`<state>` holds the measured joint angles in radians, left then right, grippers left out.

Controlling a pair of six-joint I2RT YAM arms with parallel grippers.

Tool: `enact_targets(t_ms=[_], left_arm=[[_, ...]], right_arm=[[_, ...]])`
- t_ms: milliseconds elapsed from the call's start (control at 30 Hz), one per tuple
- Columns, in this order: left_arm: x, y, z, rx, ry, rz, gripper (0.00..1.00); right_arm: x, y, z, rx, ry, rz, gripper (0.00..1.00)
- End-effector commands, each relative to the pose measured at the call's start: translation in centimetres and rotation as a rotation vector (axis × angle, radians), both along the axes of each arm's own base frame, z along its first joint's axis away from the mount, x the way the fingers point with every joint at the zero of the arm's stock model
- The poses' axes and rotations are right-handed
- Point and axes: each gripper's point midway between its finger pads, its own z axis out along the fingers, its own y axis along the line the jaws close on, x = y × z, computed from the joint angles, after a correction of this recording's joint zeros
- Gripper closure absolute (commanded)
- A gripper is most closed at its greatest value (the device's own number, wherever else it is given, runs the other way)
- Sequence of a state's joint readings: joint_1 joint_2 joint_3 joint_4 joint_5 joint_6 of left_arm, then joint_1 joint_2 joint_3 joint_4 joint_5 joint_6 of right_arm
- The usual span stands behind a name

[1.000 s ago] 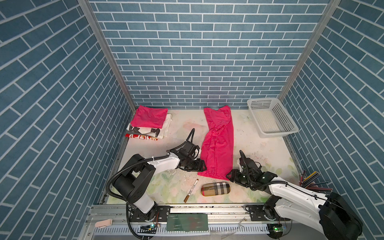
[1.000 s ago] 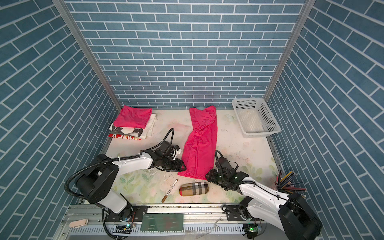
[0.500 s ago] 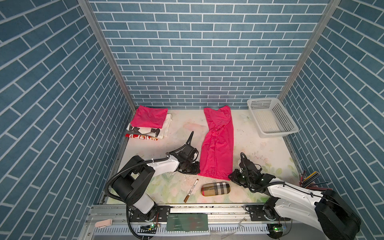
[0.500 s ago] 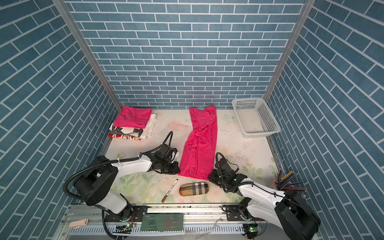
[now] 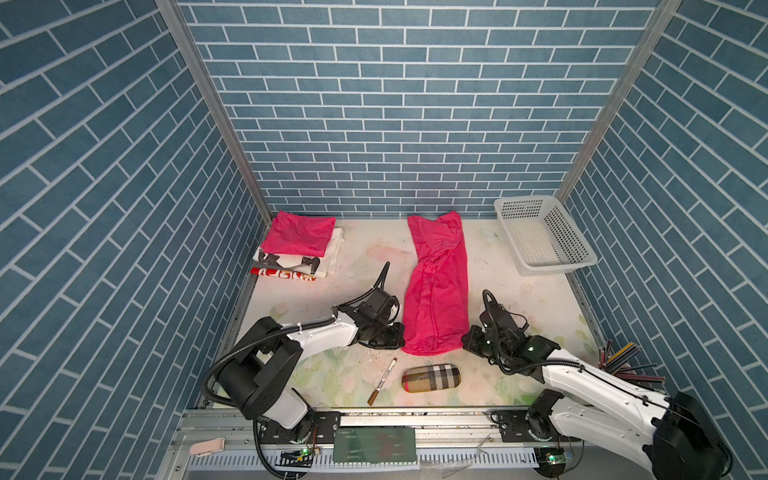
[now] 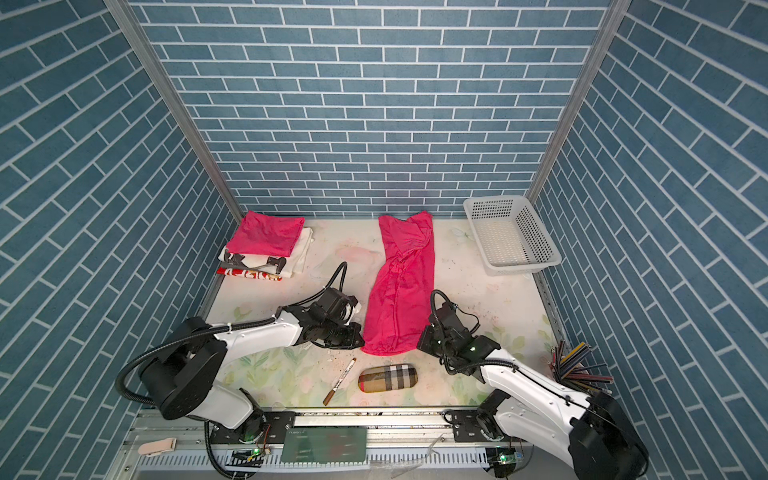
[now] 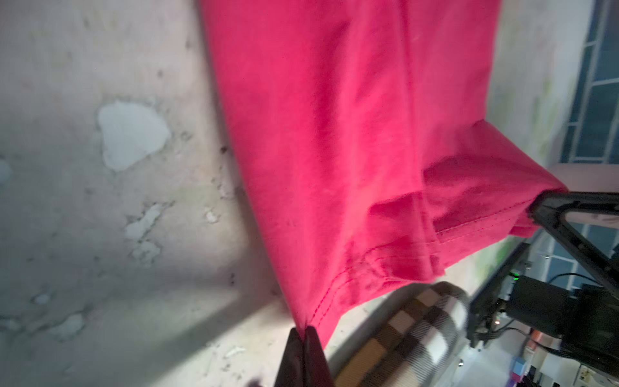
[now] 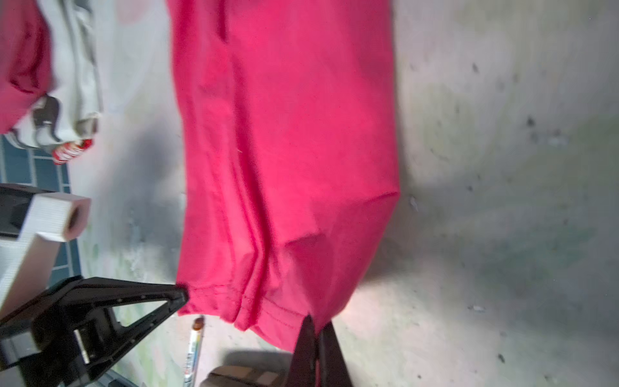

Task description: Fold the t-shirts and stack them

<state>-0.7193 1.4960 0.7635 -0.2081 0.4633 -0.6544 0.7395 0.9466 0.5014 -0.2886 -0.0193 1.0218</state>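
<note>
A bright pink t-shirt (image 5: 436,291) (image 6: 401,299) lies as a long narrow strip down the middle of the table, its hem nearest the front. My left gripper (image 5: 402,337) (image 7: 304,330) is shut on the hem's left corner, and my right gripper (image 5: 464,341) (image 8: 317,321) is shut on the hem's right corner. Both corners are pinched just above the table. A second pink t-shirt (image 5: 300,232) (image 6: 266,233) lies folded on top of a stack of folded clothes at the back left.
A plaid beige case (image 5: 431,377) and a marker pen (image 5: 382,381) lie near the front edge, close under the held hem. A white basket (image 5: 540,239) stands at the back right. Coloured pencils (image 5: 623,365) lie at the right edge. The folded stack holds white printed garments (image 5: 299,266).
Both grippers have closed in on the near hem corners and shut on the fabric; a second ago they stood open beside the shirt. The hem is now slightly bunched between them.
</note>
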Motion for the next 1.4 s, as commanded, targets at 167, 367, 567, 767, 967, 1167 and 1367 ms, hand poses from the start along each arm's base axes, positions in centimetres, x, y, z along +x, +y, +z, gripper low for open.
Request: enact_targets(t_ms=[167,367,567,767,967,1167,1367], left_arm=[[-0.6,-1.2,6.2,-0.15,-0.025,0.03,1.0],[-2.8,-1.3,8.0,-0.181,-0.029,0.041,1.0],[-3.6,-1.2,9.5,-0.249,-0.019,0.075,1.0],[0.1,-2.2,9.4,-0.203,-0.059,0.062,1.0],[7.8,-1.5,7.6,-0.172,-0.083,0.125,1.0],[14.1,-2.7,6.2,-0.162,-0.08,0.13,1.0],[18.6,-3.5,3.8,-0.123,-0.058,0.136,1.0]], right_arm=[[-0.7,-4.3,3.6,-0.159,-0.082,-0.028,1.0],[-3.5,-5.5,2.6,-0.101,-0.04,-0.02,1.0],[-3.4,-6.4,4.5,-0.107,-0.106,-0.037,1.0],[0.5,-4.0,5.0,-0.118,-0.137,0.026,1.0],[7.0,-4.2,5.2,-0.086,-0.175,0.015,1.0],[12.7,-4.3,4.1,-0.111,-0.142,0.029,1.0],[17.6,-4.2,2.5,-0.104,-0.099,0.066,1.0]])
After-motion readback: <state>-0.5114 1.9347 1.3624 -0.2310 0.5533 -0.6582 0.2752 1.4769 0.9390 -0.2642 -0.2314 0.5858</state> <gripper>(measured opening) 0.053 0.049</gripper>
